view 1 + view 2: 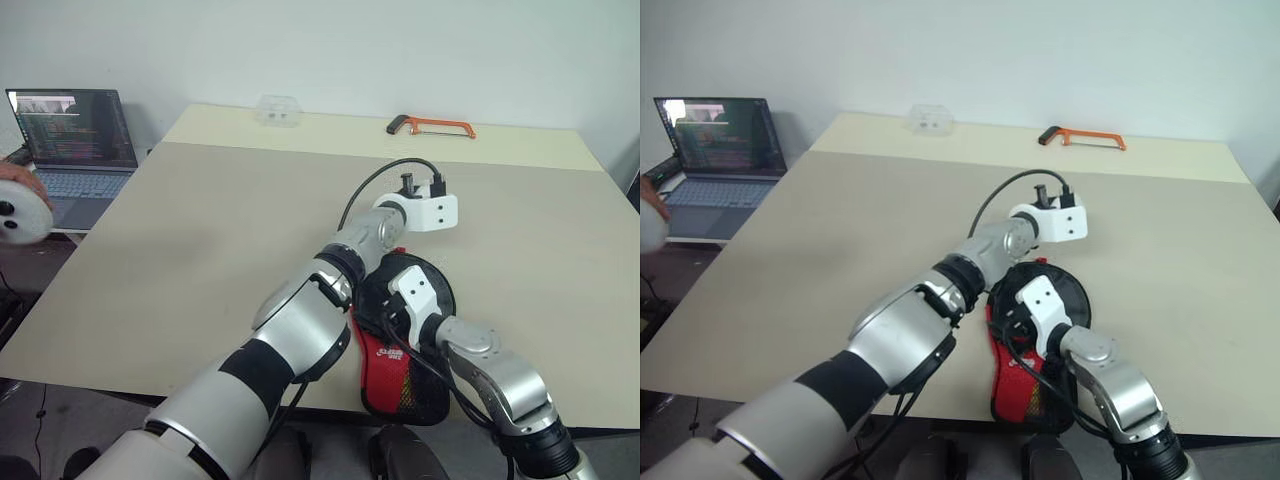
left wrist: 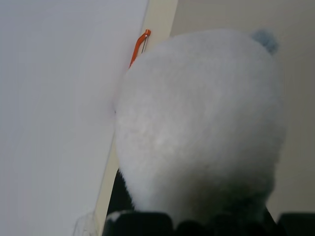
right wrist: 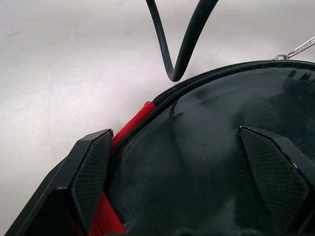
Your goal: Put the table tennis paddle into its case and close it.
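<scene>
Case at near table edge, right pincer splayed on it; left hand busy with a toy.

Nearest: the case [image 1: 400, 385] lies at the table's [image 1: 200, 250] near edge. The right gripper [image 3: 172, 147] is spread wide and grasps nothing, fingertips on the clear side. A push could slide the case off. Cannot tell if the paddle is inside. Farther out, the left gripper [image 1: 410, 185] appears clenched on the plush toy [image 2: 197, 123], plain in the left wrist view and at the left edge of the head views. That leaves only the right hand free for zipping.

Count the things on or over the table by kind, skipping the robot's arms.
Paddle case: 1
Hacksaw: 1
Plush toy: 1
Clear plastic box: 1
Total: 4
</scene>
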